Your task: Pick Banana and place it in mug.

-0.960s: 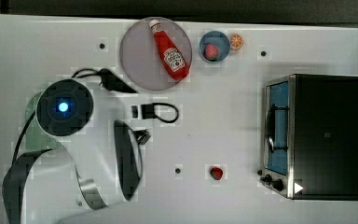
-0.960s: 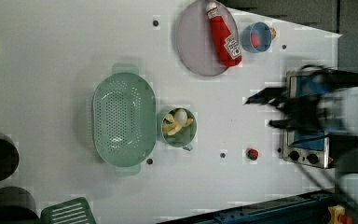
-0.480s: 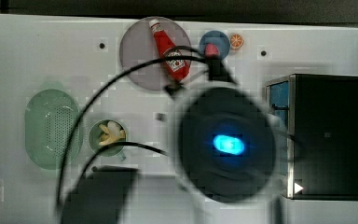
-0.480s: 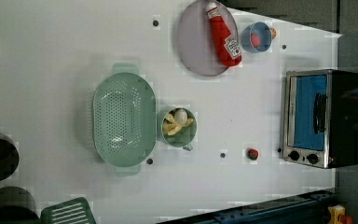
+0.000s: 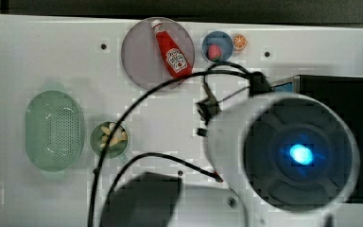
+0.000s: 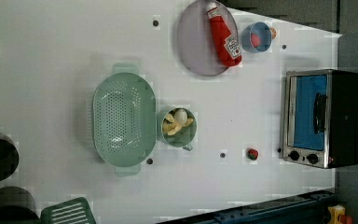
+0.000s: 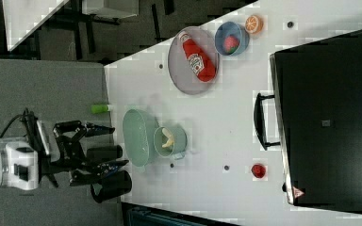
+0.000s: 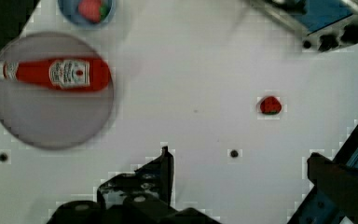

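Compared with the top view half a second ago, the arm's wrist housing (image 5: 302, 153) has shifted toward 3 o'clock and now covers most of the toaster oven (image 6: 321, 116); it was blurred then and is sharper now. The left view matches its frame of half a second ago, while one second ago the arm stood over the oven there. The banana (image 6: 177, 123) has not moved: its pale pieces lie inside the mug (image 6: 189, 135), below the rim. The mug stands upright on the desk (image 6: 51, 56), with the green colander (image 6: 123, 119) just beside it at 9 o'clock in the left view. In the right view the gripper (image 7: 120, 146) appears well apart from the mug, which lies at its 3 o'clock with the colander between them. The fingers (image 8: 163, 168) stand apart with nothing between them. The wrist view shows bare desk under the gap, with a strawberry (image 8: 270, 105), the grey plate (image 8: 51, 126) and the ketchup bottle (image 8: 51, 74) lying on that plate. In the top view the mug sits at 9 o'clock of the wrist housing, well apart from it, and the blue cup (image 5: 205, 47) sits at 3 o'clock of the plate.
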You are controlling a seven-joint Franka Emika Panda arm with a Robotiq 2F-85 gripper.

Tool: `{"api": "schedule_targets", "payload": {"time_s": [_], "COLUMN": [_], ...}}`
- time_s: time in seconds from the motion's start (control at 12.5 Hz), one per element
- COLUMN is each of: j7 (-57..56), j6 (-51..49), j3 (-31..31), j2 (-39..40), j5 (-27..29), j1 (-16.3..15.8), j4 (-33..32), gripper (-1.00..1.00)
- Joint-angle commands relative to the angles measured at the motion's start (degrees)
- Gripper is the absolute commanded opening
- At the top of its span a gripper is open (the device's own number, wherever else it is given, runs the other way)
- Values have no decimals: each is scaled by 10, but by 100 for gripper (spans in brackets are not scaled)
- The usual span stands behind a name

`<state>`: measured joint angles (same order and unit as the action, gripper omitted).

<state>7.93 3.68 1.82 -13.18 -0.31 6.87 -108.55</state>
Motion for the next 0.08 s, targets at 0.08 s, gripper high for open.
{"api": "schedule_targets", "payload": {"time_s": [0.08], "j7": [-23], "j6": [0], "j3": [9], "j2": [6], "j5": [3], "j1": [-3], "j4": [-7], "gripper": [100]}}
